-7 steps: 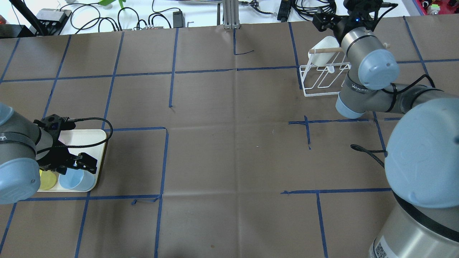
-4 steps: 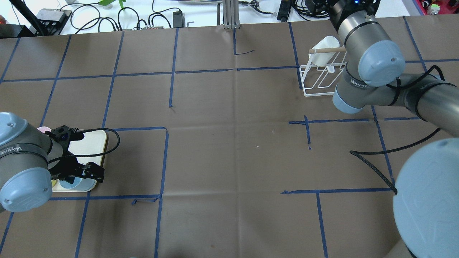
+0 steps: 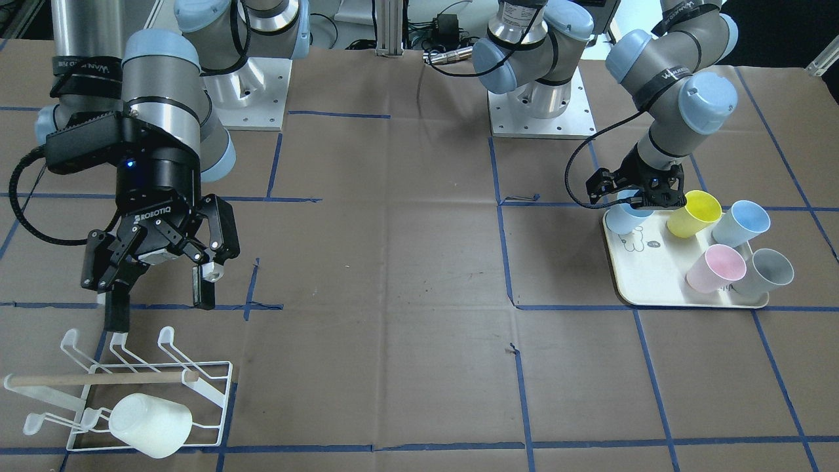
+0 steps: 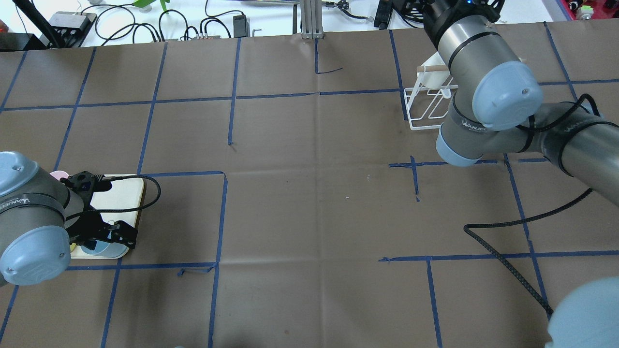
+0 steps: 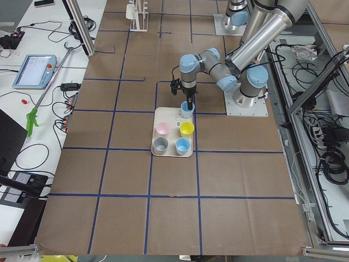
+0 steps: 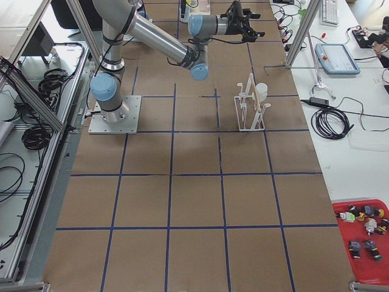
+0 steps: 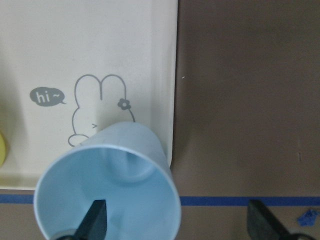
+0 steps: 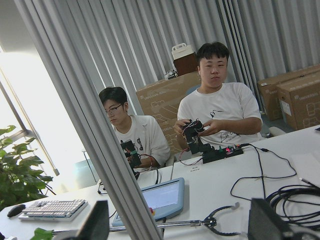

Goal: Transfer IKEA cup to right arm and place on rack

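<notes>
A light blue IKEA cup [image 3: 623, 219] [image 7: 110, 190] stands upright at the corner of a cream tray [image 3: 655, 288]. My left gripper [image 3: 632, 196] [image 7: 177, 220] is open and low over it. One finger [image 7: 95, 222] is inside the cup and the other is outside, past the tray edge. The white wire rack [image 3: 223, 393] [image 4: 425, 111] with a wooden dowel [image 3: 98, 379] holds a white cup [image 3: 151, 425]. My right gripper [image 3: 159, 308], lettered ROBOTIQ, is open and empty, held high above the table and pointing nearly level out past the rack.
On the tray lie yellow [image 3: 695, 213], blue [image 3: 741, 223], pink [image 3: 714, 269] and grey [image 3: 763, 272] cups. A black cable [image 4: 508, 261] trails from the right arm over the table. Two people [image 8: 215, 110] sit at a desk beyond the far edge.
The left gripper has shifted over the blue cup and come down around its rim. The right arm has lifted its gripper higher and moved it sideways toward the left arm's side.
</notes>
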Controlling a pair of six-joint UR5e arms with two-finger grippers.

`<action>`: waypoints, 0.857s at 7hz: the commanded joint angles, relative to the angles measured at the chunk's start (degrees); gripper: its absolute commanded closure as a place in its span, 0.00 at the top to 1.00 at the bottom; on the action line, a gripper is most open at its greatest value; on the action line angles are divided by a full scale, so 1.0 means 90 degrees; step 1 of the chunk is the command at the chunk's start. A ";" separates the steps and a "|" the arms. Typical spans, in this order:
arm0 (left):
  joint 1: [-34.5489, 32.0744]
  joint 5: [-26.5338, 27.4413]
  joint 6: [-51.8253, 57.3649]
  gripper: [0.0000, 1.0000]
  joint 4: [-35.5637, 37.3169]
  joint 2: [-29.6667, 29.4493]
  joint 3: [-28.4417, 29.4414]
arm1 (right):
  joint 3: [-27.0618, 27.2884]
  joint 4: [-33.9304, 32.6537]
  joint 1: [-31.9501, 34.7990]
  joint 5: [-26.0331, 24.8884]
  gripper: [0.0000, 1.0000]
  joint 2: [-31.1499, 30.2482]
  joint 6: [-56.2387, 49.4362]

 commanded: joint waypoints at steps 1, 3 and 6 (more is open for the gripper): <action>0.0007 0.0230 0.0023 0.29 0.0148 -0.0078 0.0023 | 0.0379 0.0101 0.0160 0.0280 1.00 -0.0287 0.2146; 0.0007 0.0212 0.0052 0.00 0.0158 -0.0049 0.0062 | 0.0400 0.0207 0.0356 0.0790 1.00 -0.0288 0.3989; -0.0060 0.0183 -0.0025 0.00 -0.1133 0.0097 0.1219 | 0.0419 0.0237 0.0513 0.1483 1.00 -0.0259 0.6454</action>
